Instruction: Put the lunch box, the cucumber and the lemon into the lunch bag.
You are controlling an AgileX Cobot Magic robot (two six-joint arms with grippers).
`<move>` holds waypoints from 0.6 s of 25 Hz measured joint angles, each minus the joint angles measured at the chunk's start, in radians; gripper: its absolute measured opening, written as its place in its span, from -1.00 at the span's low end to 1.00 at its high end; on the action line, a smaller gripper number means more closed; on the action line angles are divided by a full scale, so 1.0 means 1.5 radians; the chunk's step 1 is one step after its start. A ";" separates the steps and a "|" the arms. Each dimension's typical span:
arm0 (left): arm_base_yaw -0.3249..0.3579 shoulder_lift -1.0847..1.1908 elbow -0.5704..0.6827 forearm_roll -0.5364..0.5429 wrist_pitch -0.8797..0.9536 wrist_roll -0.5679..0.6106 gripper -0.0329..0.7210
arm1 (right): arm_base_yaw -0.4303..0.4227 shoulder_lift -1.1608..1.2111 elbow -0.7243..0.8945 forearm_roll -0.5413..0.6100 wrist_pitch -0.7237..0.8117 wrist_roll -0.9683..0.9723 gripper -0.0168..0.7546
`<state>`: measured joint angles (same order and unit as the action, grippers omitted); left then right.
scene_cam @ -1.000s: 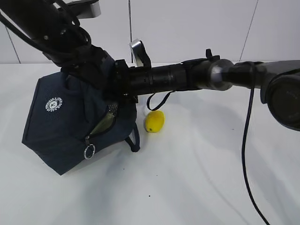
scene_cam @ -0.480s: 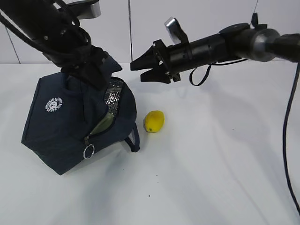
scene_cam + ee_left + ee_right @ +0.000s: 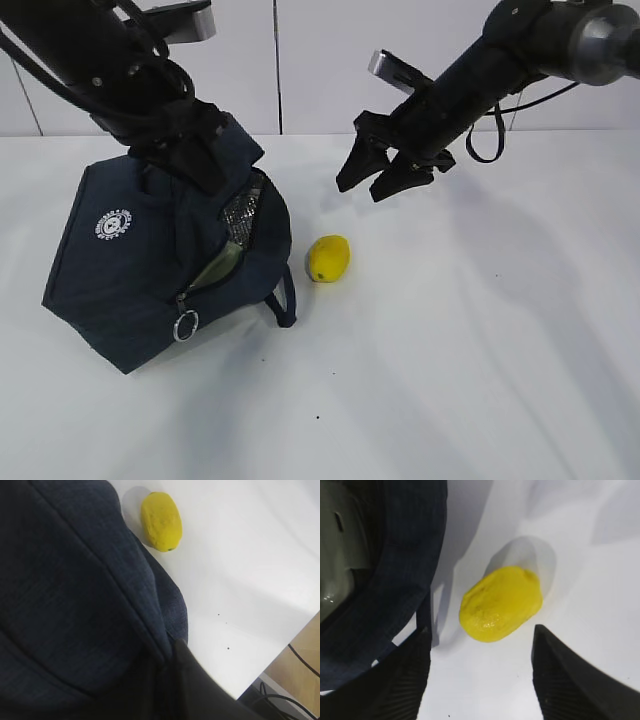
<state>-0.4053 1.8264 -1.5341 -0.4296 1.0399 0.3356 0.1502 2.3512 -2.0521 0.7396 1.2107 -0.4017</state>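
Right gripper [image 3: 379,184] hangs above the lemon [image 3: 328,259], jaws spread; left gripper's jaws pinch the lunch bag [image 3: 140,270]

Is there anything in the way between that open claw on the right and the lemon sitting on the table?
Nothing visible. The right claw hangs open above the lemon with only bare white table around it. The lunch bag lies just left of the lemon, close beside it but not covering it.

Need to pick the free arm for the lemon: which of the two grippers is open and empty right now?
The right gripper: its jaws stand apart in the air above the lemon, holding nothing. The left gripper is shut on the lunch bag's top fabric.
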 joint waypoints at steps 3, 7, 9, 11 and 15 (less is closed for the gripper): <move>0.000 0.000 0.000 0.000 0.006 0.000 -0.88 | 0.025 -0.004 0.000 -0.072 0.001 0.040 0.28; 0.000 0.000 0.000 0.000 0.007 0.000 -0.88 | 0.066 -0.004 0.000 -0.132 0.005 0.080 0.28; 0.000 0.000 0.000 0.000 0.008 0.000 -0.88 | 0.083 -0.005 0.000 -0.176 0.005 0.108 0.28; 0.000 0.000 0.000 0.000 0.009 0.000 -0.88 | 0.098 -0.005 0.000 -0.213 0.006 0.131 0.28; 0.000 0.000 0.000 0.000 0.010 0.000 -0.88 | 0.116 -0.005 0.000 -0.234 0.006 0.163 0.28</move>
<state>-0.4053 1.8264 -1.5341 -0.4296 1.0547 0.3356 0.3244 2.3435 -2.0521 0.3887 1.2202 -0.1573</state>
